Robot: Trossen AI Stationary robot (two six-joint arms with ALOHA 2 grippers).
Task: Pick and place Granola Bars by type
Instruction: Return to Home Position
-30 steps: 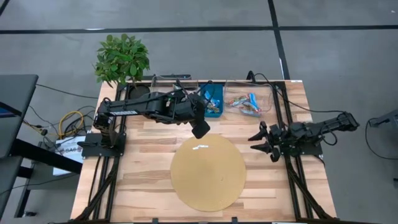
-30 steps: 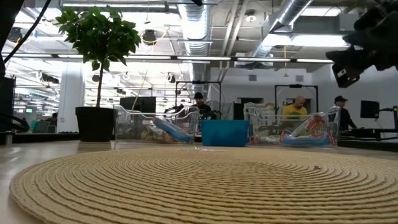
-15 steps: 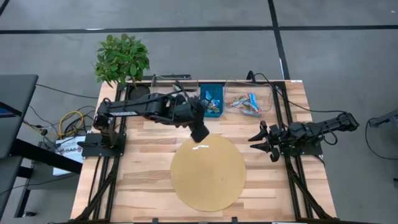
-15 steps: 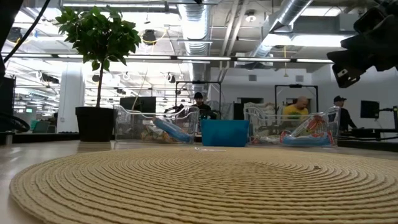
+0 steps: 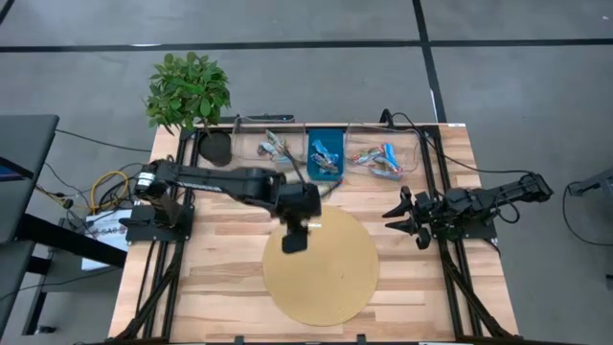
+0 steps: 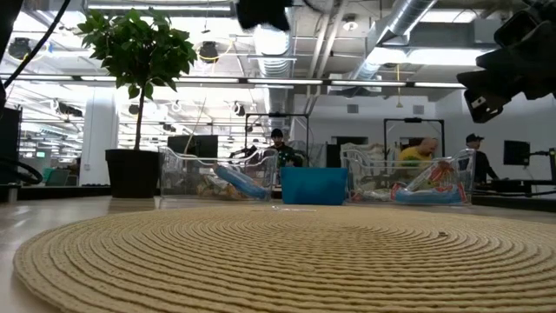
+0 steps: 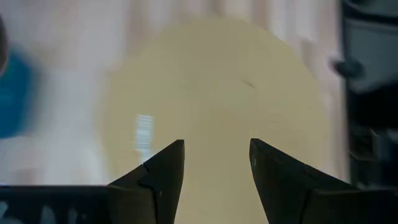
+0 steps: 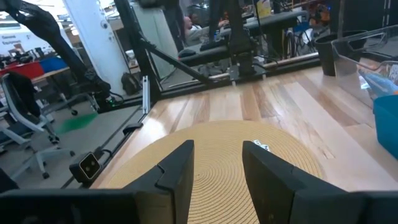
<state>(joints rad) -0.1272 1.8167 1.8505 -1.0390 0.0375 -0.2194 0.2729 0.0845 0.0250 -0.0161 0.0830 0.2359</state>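
Note:
Granola bars lie in three bins at the table's far edge: a clear bin [image 5: 273, 146], a blue bin [image 5: 326, 155] and a second clear bin [image 5: 381, 158]. One small pale label lies flat on the round woven mat [image 5: 326, 273], near its far edge; the right wrist view shows that label [image 8: 261, 146] too. My left gripper [image 5: 295, 240] hovers open above the mat's far-left part, pointing down, with the label beside it and nothing between its fingers [image 7: 216, 155]. My right gripper [image 5: 407, 217] waits open at the table's right side, level with the mat.
A potted plant [image 5: 189, 91] stands at the far-left corner beside the bins. The mat [image 6: 278, 256] covers the table's middle and near part, with bare wood on either side. People and equipment show in the room beyond the bins.
My left gripper has swung from beside the blue bin toward the table's near edge and now hangs over the mat's far-left part, close to the lone label. The arm has stretched out as it went. The label has stayed where it was.

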